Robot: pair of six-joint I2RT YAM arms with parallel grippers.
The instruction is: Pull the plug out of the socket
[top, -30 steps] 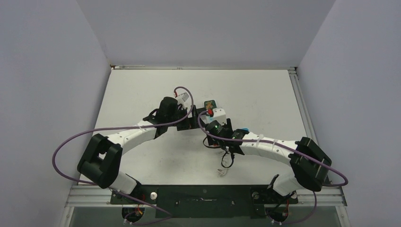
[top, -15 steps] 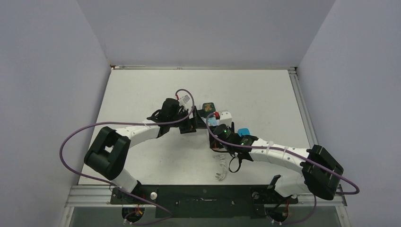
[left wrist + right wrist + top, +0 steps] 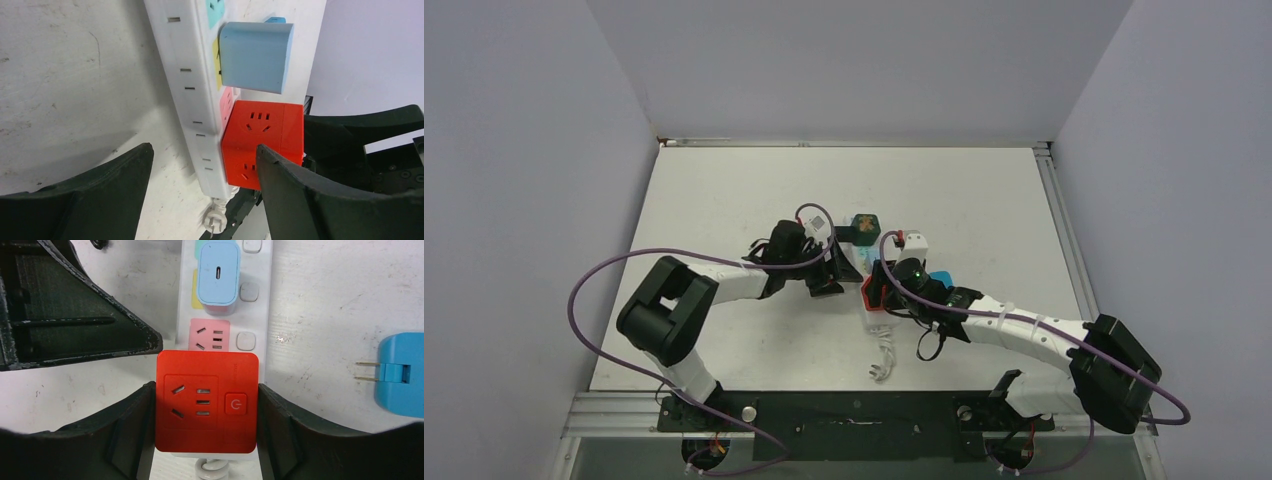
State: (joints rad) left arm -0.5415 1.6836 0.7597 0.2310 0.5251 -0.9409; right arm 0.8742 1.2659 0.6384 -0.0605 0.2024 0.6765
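Plug [image 3: 195,400], a red cube adapter, sits squarely between the fingers [image 3: 132,425] of my right gripper [image 3: 206,390]. Both pads lie flat on its opposite sides, so I log this gripper as clamped on the cube. The grip runs across the cube's width and leaves its top face and power button bare. I read that as set up for a straight lift off the outlet.

Directly under the cube is the socket strip [image 3: 257,300], long and white, running away from the fingertips. The cube appears seated on the end outlet nearest the wrist, where the short white cord [image 3: 210,471] leaves. By my judgement it is not yet pulled.

Just beyond the fingertips is a pink outlet [image 3: 209,335], vacant. Beyond that is a pale blue charger [image 3: 218,272], plugged in.

The left gripper [image 3: 202,150] stands on the opposite side, jaws apart, still to the left of the strip near the cube. Both fingers are off the strip's edge with bare table showing between. Its likely purpose is to pin the strip so it does not rise with the cube. It has no hold yet.

On the right-hand finger's side, well apart from the strip, a loose blue plug [image 3: 400,382] lies on the table [image 3: 325,300], prongs showing.

Risk: a tilted pull could drag the strip along.
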